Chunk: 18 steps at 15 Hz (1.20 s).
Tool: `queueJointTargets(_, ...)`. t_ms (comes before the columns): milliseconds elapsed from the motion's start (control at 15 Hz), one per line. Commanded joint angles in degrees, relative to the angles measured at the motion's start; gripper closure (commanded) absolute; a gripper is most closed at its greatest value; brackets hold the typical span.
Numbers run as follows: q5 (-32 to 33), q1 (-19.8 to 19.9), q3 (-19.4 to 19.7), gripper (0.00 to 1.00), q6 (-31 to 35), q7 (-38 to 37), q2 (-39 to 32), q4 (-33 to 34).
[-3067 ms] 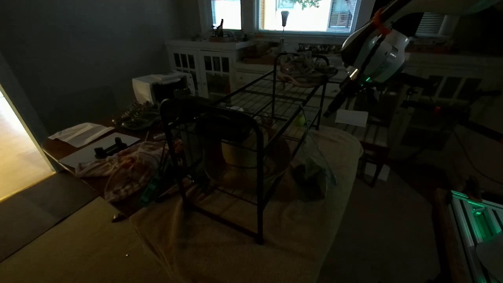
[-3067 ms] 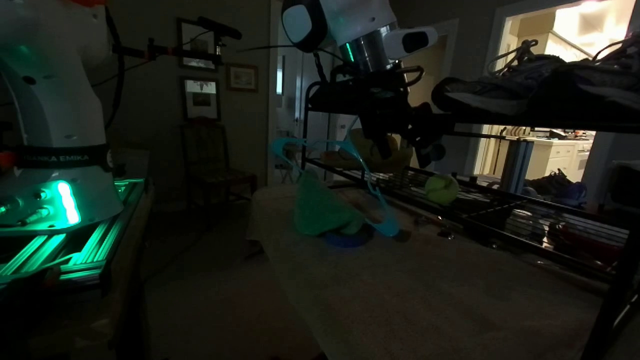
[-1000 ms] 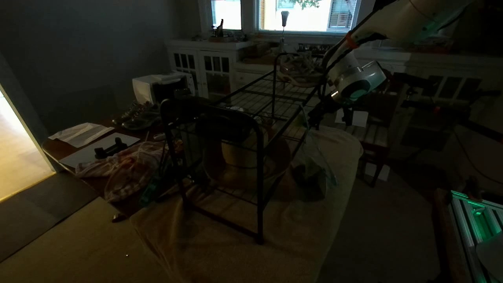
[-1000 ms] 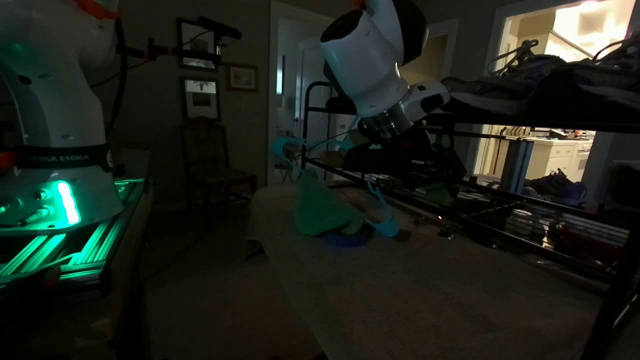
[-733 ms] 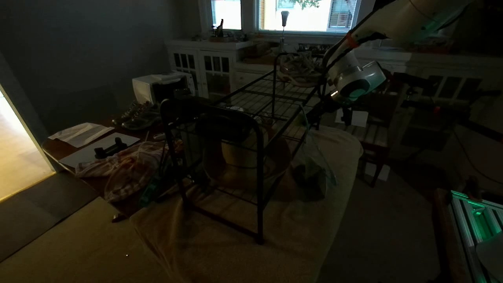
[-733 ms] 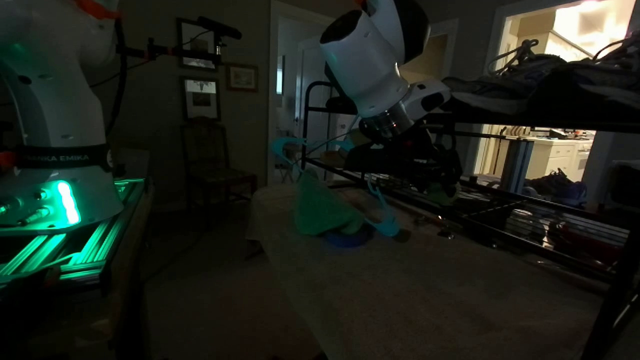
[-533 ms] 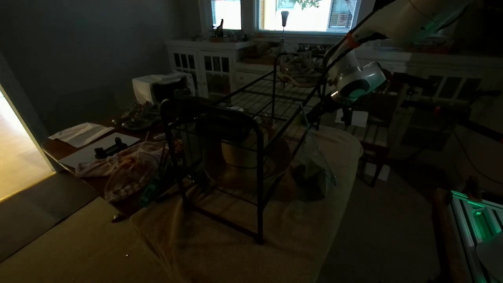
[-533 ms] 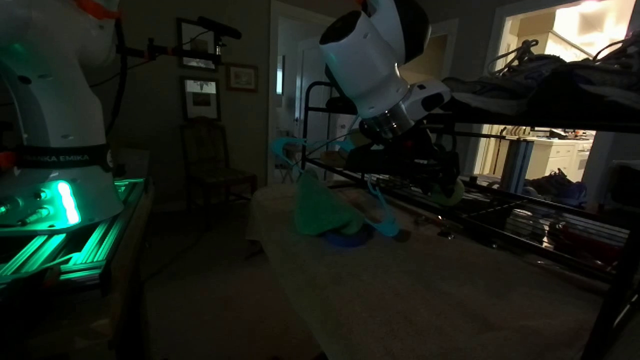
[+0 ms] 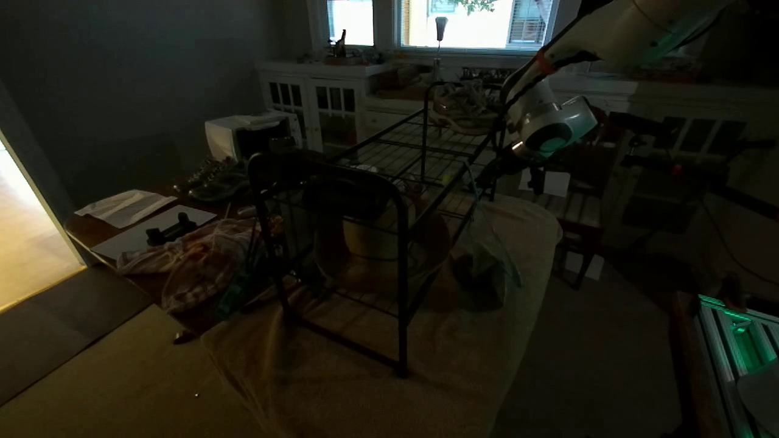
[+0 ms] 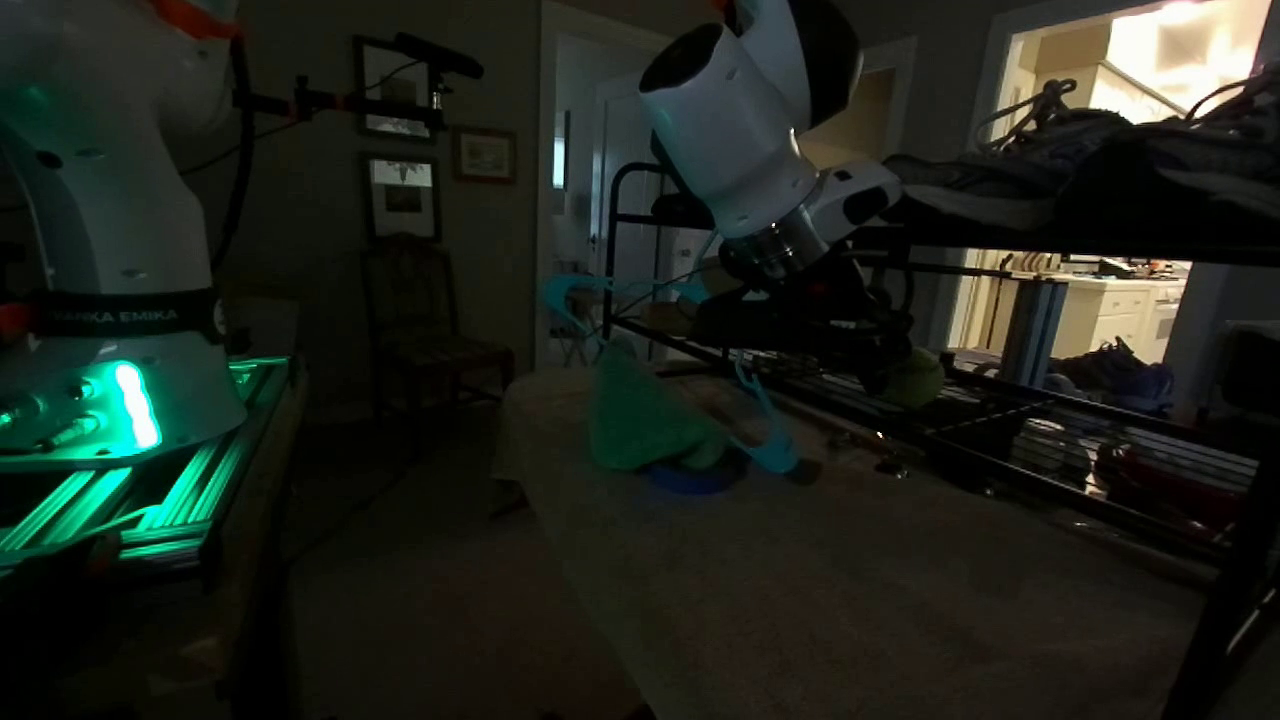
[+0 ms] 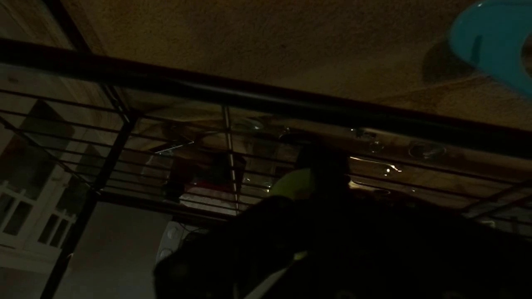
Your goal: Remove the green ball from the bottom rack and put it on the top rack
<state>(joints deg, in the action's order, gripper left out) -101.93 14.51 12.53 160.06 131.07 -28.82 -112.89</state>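
My claw (image 10: 886, 368) has a matt black finish. My wrist ring (image 10: 790, 248) is polished metal, and my arm shell (image 10: 735, 130) looks like smooth, faintly shiny plastic. The bottom rack (image 11: 249, 92) is dark metal bars with a soft gloss; the top rack (image 9: 401, 145) looks like duller metal. The green ball (image 10: 918, 380) seems matt. The table cover (image 11: 249, 41) is rough, towel-like cloth, the teal frame (image 11: 494, 37) smooth, glossy plastic.

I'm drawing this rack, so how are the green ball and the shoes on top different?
Shape: the green ball is round; the shoes are long, with laces.
Color: the ball is yellow-green; the shoes look gray and dark in the dim light.
Place: the ball is down at the bottom rack; the shoes sit on the top rack.
Both are at the same black frame.
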Motion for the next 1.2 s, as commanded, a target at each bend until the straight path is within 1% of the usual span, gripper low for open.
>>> queueJointTargets(0,-1.82,0.06,-0.48,1.0,-1.09,1.74,0.49,-0.38)
queueJointTargets(267,-1.59,0.1,-0.68,1.0,-0.9,1.43,0.64,-0.6)
queueJointTargets(333,-1.16,0.06,-0.72,0.77,-0.83,0.73,0.8,-0.9)
queueJointTargets(400,-0.65,0.01,-0.78,0.73,-1.13,0.55,1.45,-1.62)
queueJointTargets(467,-0.79,-0.04,-0.87,0.67,-1.11,0.44,1.96,-2.08)
queueJointTargets(600,-0.89,-0.31,-1.06,0.53,-0.42,-0.02,3.23,-3.12)
queueJointTargets(800,-1.19,-0.62,-1.11,0.29,0.48,-0.4,4.63,-4.33)
queueJointTargets(867,-1.08,-0.7,-1.09,0.22,0.87,-1.04,5.08,-4.78)
queueJointTargets(933,-0.67,-0.74,-1.06,0.13,1.29,-2.02,5.46,-5.22)
queueJointTargets(1067,-1.39,-0.63,-0.99,0.0,1.87,-2.87,6.2,-5.59)
queueJointTargets(1133,-1.29,-0.61,-0.96,0.0,2.06,-3.38,6.45,-5.75)
